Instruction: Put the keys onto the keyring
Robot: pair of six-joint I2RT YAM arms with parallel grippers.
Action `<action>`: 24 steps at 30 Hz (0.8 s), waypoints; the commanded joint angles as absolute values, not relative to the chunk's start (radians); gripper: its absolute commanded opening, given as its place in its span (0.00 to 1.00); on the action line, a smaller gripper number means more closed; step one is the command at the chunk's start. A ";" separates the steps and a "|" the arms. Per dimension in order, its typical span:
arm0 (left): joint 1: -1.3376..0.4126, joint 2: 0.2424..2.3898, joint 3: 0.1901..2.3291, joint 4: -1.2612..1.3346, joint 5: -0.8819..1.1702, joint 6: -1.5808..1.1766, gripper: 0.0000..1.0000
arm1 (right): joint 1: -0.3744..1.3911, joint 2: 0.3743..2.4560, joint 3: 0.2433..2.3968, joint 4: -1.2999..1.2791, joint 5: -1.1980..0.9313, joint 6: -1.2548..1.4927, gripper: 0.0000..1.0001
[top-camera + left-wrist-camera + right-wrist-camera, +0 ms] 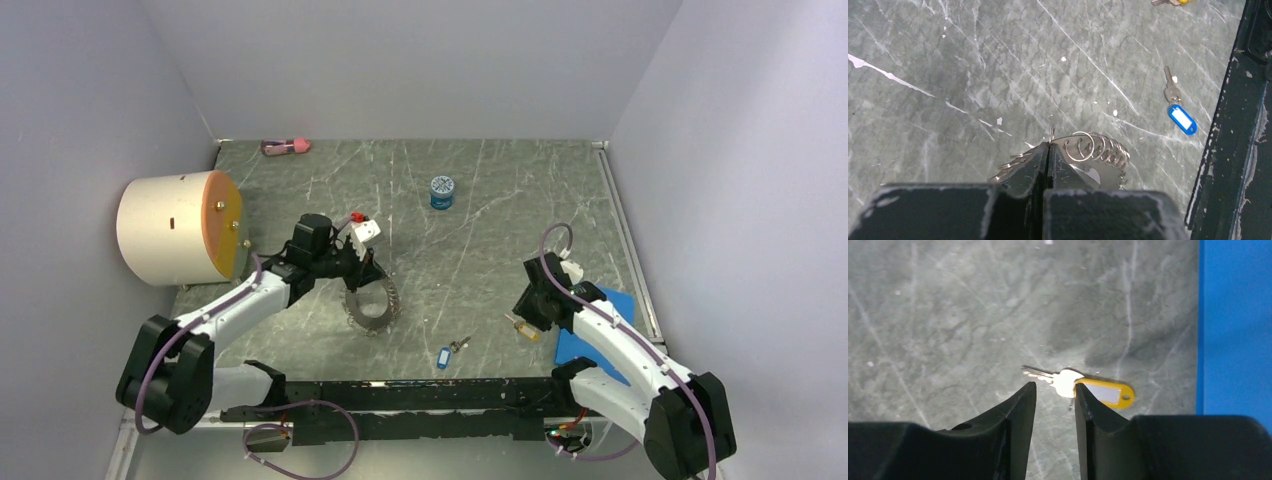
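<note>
My left gripper (362, 272) is shut on the keyring (372, 305), a large grey metal loop hung with several small split rings. In the left wrist view the gripper (1049, 146) pinches its rim (1098, 150). The blue-tagged key (445, 355) lies flat near the front rail; it also shows in the left wrist view (1180, 117). The yellow-tagged key (525, 329) lies on the table. My right gripper (528, 312) is open just over it. In the right wrist view the gripper (1054, 387) has its jaws apart, with the yellow-tagged key (1103, 392) just beyond the fingertips.
A blue mat (595, 335) lies under the right arm, seen at the right in the right wrist view (1235, 325). A round blue jar (442, 192) stands mid-back. A cream cylinder (175, 228) lies at the left. A pink object (285, 147) is at the back. A black rail (420, 395) runs along the front.
</note>
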State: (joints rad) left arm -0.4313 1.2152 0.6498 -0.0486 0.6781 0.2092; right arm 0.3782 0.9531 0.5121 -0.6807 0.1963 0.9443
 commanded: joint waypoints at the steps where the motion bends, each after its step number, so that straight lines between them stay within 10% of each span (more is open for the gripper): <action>1: -0.446 1.256 0.654 0.133 0.682 0.172 0.03 | 0.358 0.949 0.479 -0.716 0.217 0.992 0.34; 24: -0.472 1.285 0.693 0.107 0.688 0.199 0.03 | 0.345 1.002 0.494 -0.704 0.173 0.979 0.22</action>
State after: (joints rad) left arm -0.4656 1.2877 0.6460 0.1013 0.6754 0.1822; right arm 0.3492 0.9970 0.4591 -0.6876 0.1738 0.9730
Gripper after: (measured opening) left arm 0.032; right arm 0.204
